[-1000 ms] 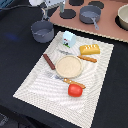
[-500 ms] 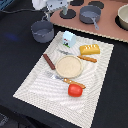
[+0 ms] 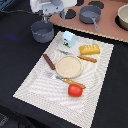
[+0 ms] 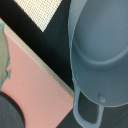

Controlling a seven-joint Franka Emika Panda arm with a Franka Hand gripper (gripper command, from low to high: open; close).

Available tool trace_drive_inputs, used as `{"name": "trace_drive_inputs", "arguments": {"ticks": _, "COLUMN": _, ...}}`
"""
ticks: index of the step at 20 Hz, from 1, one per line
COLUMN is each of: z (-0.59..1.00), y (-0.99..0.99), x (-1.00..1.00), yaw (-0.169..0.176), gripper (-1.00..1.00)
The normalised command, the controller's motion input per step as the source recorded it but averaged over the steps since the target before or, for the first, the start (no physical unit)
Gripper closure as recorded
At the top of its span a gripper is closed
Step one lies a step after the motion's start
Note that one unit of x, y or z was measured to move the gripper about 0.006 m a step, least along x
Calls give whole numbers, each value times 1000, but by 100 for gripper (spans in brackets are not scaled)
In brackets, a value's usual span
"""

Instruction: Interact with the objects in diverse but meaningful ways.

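Note:
My gripper hangs just above the grey pot with handles, which stands on the dark table beyond the mat's far corner. Its fingers are too blurred to read. The wrist view looks straight down on the pot and one loop handle; one finger shows at the left edge. On the striped mat are the pale-blue carton, the golden-yellow bread loaf, the brown sausage stick and the red tomato.
A round tan plate sits mid-mat between an orange-handled knife and fork. A pinkish board at the back holds a grey pan and another pot; the board also shows in the wrist view.

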Motion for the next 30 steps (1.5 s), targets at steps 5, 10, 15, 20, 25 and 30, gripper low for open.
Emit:
{"name": "trace_drive_inputs", "arguments": {"ticks": 5, "z": -366, "y": 5, "x": -195, "yaw": -75, "gripper": -100}}
{"name": "trace_drive_inputs", "arguments": {"ticks": 10, "z": -323, "y": 47, "x": -79, "yaw": -59, "gripper": -100}}
{"name": "trace_drive_inputs", "arguments": {"ticks": 15, "z": -302, "y": 142, "x": 0, "yaw": -55, "gripper": -100}}
{"name": "trace_drive_inputs", "arguments": {"ticks": 20, "z": -318, "y": 143, "x": 0, "yaw": -61, "gripper": -100}}
{"name": "trace_drive_inputs", "arguments": {"ticks": 25, "z": -317, "y": 153, "x": 0, "yaw": -57, "gripper": -100}}
{"name": "trace_drive_inputs", "arguments": {"ticks": 30, "z": -366, "y": 130, "x": 0, "yaw": -49, "gripper": -100}}
